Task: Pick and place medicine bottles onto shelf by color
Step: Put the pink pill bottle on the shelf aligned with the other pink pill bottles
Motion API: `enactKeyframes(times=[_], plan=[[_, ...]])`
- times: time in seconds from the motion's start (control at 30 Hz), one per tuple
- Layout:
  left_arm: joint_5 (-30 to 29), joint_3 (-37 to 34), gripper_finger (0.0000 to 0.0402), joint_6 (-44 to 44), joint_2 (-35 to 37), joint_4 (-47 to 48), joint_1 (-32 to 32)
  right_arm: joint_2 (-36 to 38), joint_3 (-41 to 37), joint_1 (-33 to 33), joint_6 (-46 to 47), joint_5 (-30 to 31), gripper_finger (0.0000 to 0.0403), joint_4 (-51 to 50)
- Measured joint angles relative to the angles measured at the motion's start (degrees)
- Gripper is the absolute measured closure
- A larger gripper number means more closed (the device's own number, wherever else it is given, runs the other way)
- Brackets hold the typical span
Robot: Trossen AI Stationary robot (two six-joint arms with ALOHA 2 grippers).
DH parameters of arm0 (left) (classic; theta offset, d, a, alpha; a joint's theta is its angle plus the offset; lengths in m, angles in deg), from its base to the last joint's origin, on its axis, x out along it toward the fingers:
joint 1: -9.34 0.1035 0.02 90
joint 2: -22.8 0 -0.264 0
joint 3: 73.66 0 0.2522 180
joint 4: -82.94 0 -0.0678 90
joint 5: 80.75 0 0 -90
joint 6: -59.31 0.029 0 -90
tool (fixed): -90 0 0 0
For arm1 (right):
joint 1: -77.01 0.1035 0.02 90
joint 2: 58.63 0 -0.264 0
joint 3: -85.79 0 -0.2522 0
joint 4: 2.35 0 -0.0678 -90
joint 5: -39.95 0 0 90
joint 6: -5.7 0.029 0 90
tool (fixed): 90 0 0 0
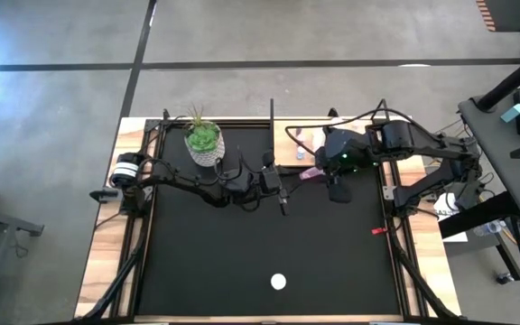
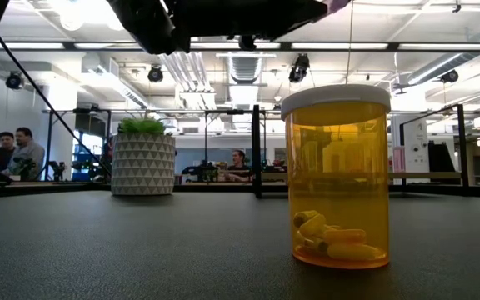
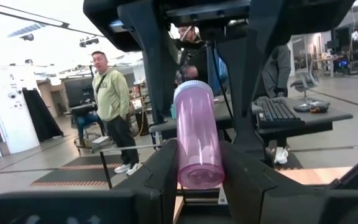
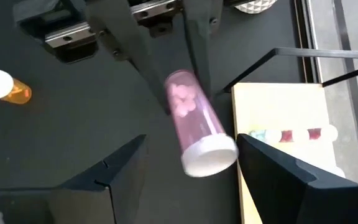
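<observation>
High view shows the big black mat point(image 1: 269, 244) filling the table, with both dark arms meeting near its far middle. The wooden shelf point(image 4: 278, 112) sits by the right arm, and a few small bottles point(image 4: 288, 135) already stand in a row on it. The white pot with a green plant point(image 1: 203, 143) is on the left side, far end.

The left gripper point(image 3: 197, 168) has its jaws squeezed narrow around a pink bottle point(image 3: 197, 134), holding it up off the mat. The right gripper point(image 4: 188, 168) is right beside it, jaws about half wide, with one finger on each side of the bottle's white cap end. It does not look like it grips yet.

This looks like a pass from one arm to the other. If the left lets go too soon, the pink bottle could drop and roll.

One orange bottle point(image 2: 337, 175) waits alone near the front of the mat.
</observation>
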Motion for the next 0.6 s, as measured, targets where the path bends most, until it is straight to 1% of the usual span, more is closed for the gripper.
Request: enactKeyframes(times=[0.27, 0.4, 0.53, 0.6], plan=[[0.3, 0.0, 0.0314, 0.0, 0.0, -2.2, 0.0, 1.9, 0.0, 0.0, 0.5, 0.0, 0.0182, -0.8], [1.8, 0.0, 0.0314, -0.3, 0.0, -2.1, 0.0, 1.9, 0.0, 0.0, 0.0, 0.0, 0.0188, -0.5], [2.2, 0.0, 0.0314, -0.3, 0.0, -2.2, -0.1, 1.9, 0.0, 0.0, -0.6, 0.0, 0.0188, 0.7], [3.4, 0.1, 0.0314, -0.4, 0.0, -2.6, -0.1, 1.9, 0.0, 0.0, -0.6, 0.0, 0.0188, 1.4]])
